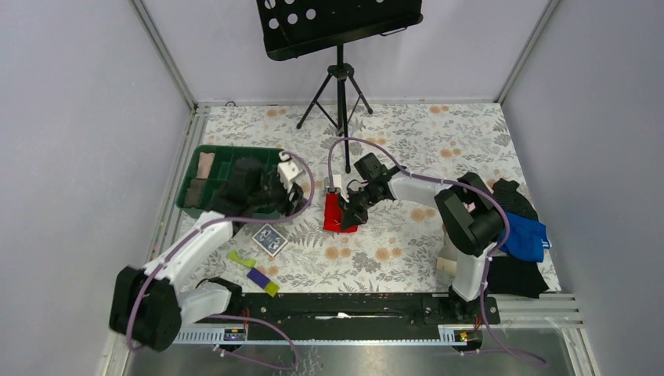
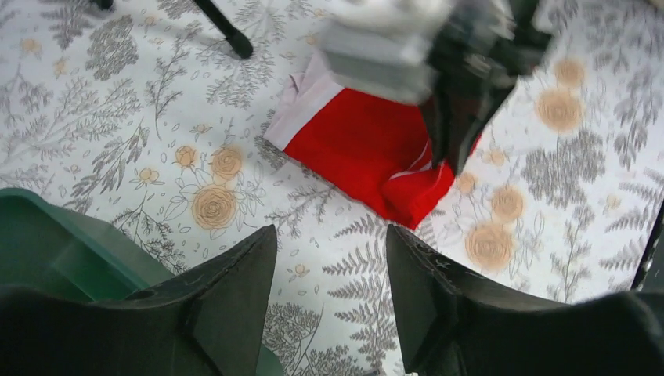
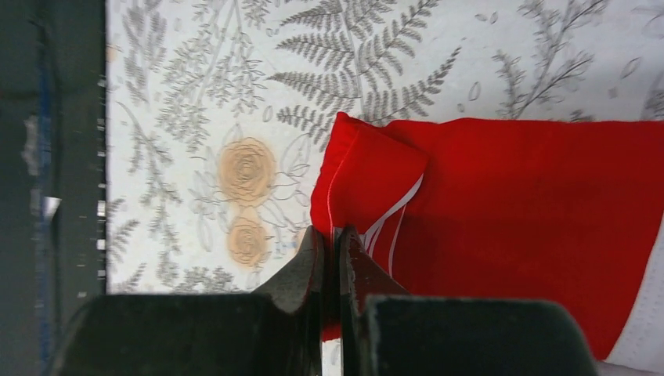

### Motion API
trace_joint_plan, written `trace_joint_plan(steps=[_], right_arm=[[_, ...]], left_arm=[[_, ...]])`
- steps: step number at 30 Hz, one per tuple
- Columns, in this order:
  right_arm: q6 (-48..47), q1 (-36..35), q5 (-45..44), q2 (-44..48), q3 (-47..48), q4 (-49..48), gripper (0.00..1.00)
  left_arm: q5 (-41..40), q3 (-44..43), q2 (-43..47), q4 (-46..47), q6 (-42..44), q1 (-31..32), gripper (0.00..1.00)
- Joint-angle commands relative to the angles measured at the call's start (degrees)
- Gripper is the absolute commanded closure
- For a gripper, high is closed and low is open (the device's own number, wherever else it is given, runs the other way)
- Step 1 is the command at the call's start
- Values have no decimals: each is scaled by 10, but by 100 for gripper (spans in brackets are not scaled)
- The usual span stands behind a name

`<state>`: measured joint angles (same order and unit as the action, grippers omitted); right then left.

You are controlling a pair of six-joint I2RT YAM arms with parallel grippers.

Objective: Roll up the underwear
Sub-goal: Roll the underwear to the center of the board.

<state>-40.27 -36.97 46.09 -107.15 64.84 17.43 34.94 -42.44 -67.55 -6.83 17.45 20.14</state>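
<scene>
The red underwear (image 1: 337, 213) with its white-pink waistband lies on the floral tablecloth at mid-table, its near end folded over. My right gripper (image 1: 350, 211) is shut on that folded edge (image 3: 368, 176); red cloth shows between the closed fingertips of the right gripper (image 3: 333, 233). My left gripper (image 2: 330, 231) hovers a short way left of the underwear (image 2: 360, 149), open, with only tablecloth between its fingers. In the left wrist view the right gripper (image 2: 454, 117) sits blurred over the garment's far right corner.
A green compartment bin (image 1: 235, 149) sits by the left arm, and its corner (image 2: 70, 251) shows under the left fingers. A blue card box (image 1: 268, 240) and a yellow-purple strip (image 1: 257, 276) lie near the front. A music stand (image 1: 340, 86) is behind. Blue and black clothes (image 1: 523, 235) are piled at right.
</scene>
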Motion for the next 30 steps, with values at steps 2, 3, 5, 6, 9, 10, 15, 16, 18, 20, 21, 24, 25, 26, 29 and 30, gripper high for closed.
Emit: trace_joint_plan(steps=[2,3,5,6,9,10,15,16,18,20,21,24,25,26,29,30], right_arm=[[70,24,76,-33,11,92,100],[73,30,79,-35,12,91,100],[77,40,84,-35,12,90,100],[81,44,85,-34,11,87,100],[86,48,85,-33,14,86,100],[86,48,85,-34,14,87,100],[87,48,82,-39,18,87,100],[86,48,81,-39,19,86,100],[86,48,79,-37,18,86,100],[89,48,78,-35,16,80,100],[94,48,76,-33,13,75,100],[104,48,74,-33,7,66,100],[107,48,73,-33,5,65,100],[109,49,71,-33,5,63,100],[114,48,68,-33,9,64,100],[114,48,66,-33,10,65,99]], left_arm=[[-8,67,82,5,157,59,40],[-8,71,77,4,186,82,40],[-14,71,53,15,244,127,39],[-18,72,35,35,260,145,39],[-28,68,-28,103,289,185,39],[-30,64,-52,123,288,193,39],[-22,35,-147,161,283,217,39],[-20,32,-160,162,287,219,39],[-19,28,-181,166,288,221,40],[-22,24,-196,171,288,224,44],[-22,21,-203,171,285,224,48],[-11,6,-214,164,267,225,59],[-3,1,-216,158,265,225,63],[1,-4,-217,156,260,225,65],[6,-7,-217,154,249,229,73],[9,-8,-218,150,249,230,78]])
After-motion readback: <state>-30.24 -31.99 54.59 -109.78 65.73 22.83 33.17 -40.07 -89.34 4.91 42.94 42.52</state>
